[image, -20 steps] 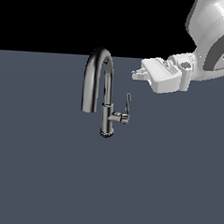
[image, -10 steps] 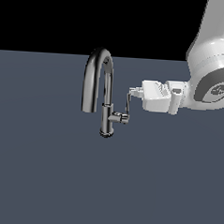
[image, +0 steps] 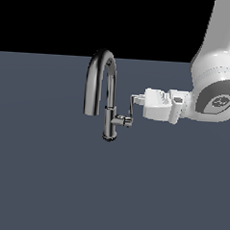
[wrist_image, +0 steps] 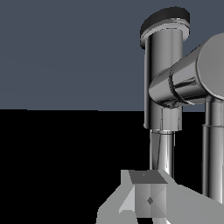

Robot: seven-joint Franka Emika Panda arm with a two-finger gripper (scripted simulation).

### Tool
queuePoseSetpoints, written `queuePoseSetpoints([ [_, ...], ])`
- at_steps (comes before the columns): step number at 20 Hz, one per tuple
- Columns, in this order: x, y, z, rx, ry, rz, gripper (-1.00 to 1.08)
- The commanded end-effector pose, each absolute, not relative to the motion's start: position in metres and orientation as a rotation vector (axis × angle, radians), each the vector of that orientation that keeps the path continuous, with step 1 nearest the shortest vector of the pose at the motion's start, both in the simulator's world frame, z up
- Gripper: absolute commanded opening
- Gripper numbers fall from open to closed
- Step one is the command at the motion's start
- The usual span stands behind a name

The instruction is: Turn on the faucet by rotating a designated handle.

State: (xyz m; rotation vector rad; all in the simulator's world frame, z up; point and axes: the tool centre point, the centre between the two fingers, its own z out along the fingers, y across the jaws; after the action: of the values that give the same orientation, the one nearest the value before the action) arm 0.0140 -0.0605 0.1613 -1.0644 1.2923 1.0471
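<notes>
The handle [image: 132, 107] stood upright just ahead of the gripper [image: 135, 103] — touching, seemingly (jaws' spread unreadable).

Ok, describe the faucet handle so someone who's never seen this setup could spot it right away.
Find the faucet, a dark chrome gooseneck standing on the grey floor. Low on its body a short stub sticks out toward the exterior view's right, and the handle is the thin round rod rising from that stub. It is far smaller than the arched spout and sits right at the white gripper.
</notes>
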Motion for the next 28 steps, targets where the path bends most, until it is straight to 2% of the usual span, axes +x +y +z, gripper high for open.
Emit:
queuePoseSetpoints([
  [1, 0.014, -0.060, 0.161, -1.063, 1.292, 1.047, -1.00],
  [21, -0.044, -0.048, 0.168, -1.063, 1.292, 1.047, -1.00],
  [22, -0.038, -0.056, 0.167, -1.060, 1.302, 1.028, -1.00],
  [28, -0.062, -0.048, 0.151, -1.061, 1.297, 1.036, -1.00],
])
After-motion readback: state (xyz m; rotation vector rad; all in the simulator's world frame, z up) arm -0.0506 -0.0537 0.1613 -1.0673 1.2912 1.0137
